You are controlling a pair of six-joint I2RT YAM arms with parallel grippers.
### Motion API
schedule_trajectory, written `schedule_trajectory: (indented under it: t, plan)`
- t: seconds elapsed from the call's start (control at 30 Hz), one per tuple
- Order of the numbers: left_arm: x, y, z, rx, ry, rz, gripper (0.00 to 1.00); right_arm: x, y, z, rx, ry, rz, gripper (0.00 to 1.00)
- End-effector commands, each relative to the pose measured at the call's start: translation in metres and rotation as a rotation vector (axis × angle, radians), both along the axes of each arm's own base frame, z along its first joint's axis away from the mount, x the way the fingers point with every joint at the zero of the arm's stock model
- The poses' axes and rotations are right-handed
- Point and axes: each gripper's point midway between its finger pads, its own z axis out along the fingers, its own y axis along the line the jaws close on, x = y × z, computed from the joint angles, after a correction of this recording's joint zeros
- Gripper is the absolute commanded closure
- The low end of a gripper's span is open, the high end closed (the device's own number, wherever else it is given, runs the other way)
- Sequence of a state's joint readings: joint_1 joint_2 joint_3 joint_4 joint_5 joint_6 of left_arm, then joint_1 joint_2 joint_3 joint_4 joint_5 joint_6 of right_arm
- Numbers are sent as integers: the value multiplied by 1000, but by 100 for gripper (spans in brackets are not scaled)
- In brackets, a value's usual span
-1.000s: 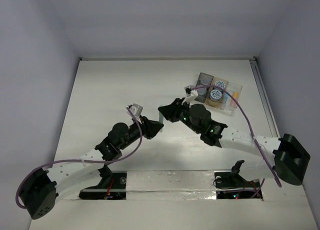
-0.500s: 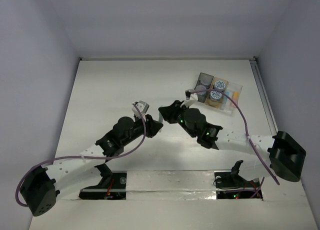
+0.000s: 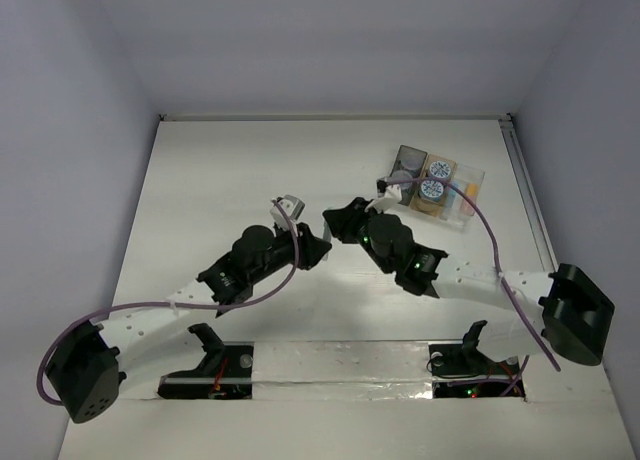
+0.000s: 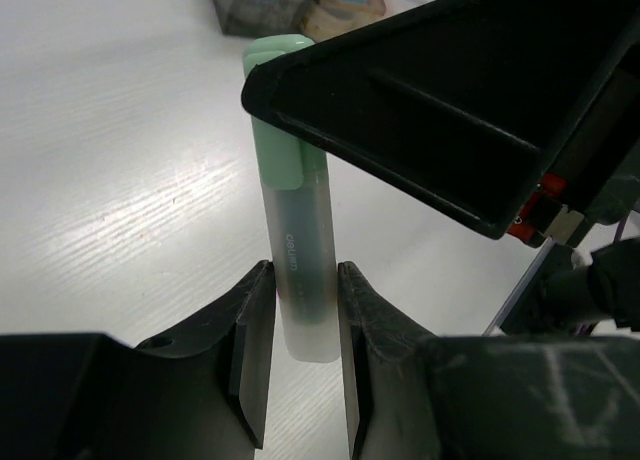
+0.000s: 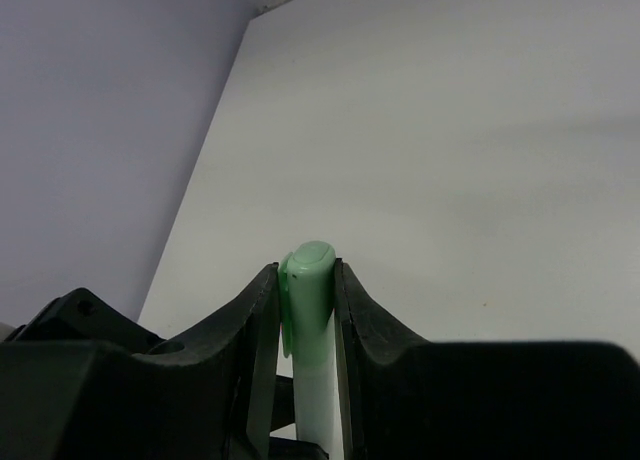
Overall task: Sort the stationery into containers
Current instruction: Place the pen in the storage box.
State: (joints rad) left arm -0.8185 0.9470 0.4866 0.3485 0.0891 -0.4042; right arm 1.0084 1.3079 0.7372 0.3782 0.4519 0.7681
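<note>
A mint green stick (image 4: 290,220) with a green cap is held at both ends, above the white table. My left gripper (image 4: 303,272) is shut on its pale translucent body near the butt end. My right gripper (image 5: 306,275) is shut on the green cap (image 5: 312,280). In the top view the left gripper (image 3: 316,250) and the right gripper (image 3: 333,227) meet mid-table, and the stick shows between them. The containers sit at the back right in a row: dark grey (image 3: 408,152), tan (image 3: 446,164), clear (image 3: 475,180). Round jars (image 3: 432,189) rest in the trays.
The right gripper's black finger (image 4: 430,110) fills the upper right of the left wrist view, with the trays (image 4: 250,10) just beyond. A purple cable (image 3: 490,230) loops over the right arm near the containers. The side walls stand close to the table.
The left arm has swung forward and to the right, with its gripper still close against the right gripper. The right arm has shifted only slightly. Both grips stay unchanged.
</note>
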Motion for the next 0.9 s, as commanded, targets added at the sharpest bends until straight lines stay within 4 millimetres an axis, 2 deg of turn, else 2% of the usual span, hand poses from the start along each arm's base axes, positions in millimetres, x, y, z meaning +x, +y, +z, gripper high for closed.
schedule_trajectory:
  t: [0.0,0.03,0.07,0.13,0.17,0.2,0.23,0.27,0.3,0.37,0.4,0.43,0.5,0.53,0.63,0.67,0.73,0.77,0.83,0.87]
  plan:
    - [12,0,150,-447,-331,41,96,-15,-11,-65,-243,146,105,100]
    - [9,-1,140,-441,-311,31,93,-6,-13,-58,-232,134,92,100]
    - [5,-3,131,-432,-289,8,84,13,-18,-44,-204,113,49,100]
    - [-3,-2,108,-419,-234,-13,72,33,-24,-31,-198,87,14,100]
    - [-8,-3,100,-412,-216,-35,59,42,-26,-23,-196,73,-5,100]
    - [-12,-3,85,-397,-190,-50,55,61,-35,-6,-173,49,-52,100]
    - [-23,-5,82,-403,-175,-91,48,70,-38,-3,-162,49,-54,100]
    - [-25,-4,77,-399,-164,-95,45,80,-44,2,-148,44,-69,100]
    - [-34,-2,72,-401,-156,-111,43,102,-64,13,-129,34,-130,100]
    - [-38,3,62,-386,-140,-106,36,116,-82,19,-97,47,-148,100]
    - [-44,7,64,-397,-152,-112,35,130,-107,22,-89,45,-201,100]
    - [-45,10,59,-383,-142,-102,32,135,-122,22,-104,46,-227,100]
    - [-47,20,63,-386,-173,-78,18,143,-157,24,-137,52,-300,100]
    - [-46,23,63,-378,-178,-65,15,151,-196,16,-171,83,-383,100]
    - [-46,30,53,-347,-177,-43,8,157,-265,7,-253,120,-514,100]
    - [-47,30,50,-344,-174,-43,6,162,-301,6,-264,131,-596,100]
    - [-49,31,40,-332,-166,-47,5,163,-332,-12,-315,205,-647,100]
    - [-49,31,37,-328,-164,-48,5,167,-356,-10,-349,210,-702,100]
    - [-50,32,31,-320,-161,-50,5,172,-376,-18,-395,249,-735,100]
    - [-51,33,29,-315,-161,-50,4,178,-386,-33,-441,282,-742,100]
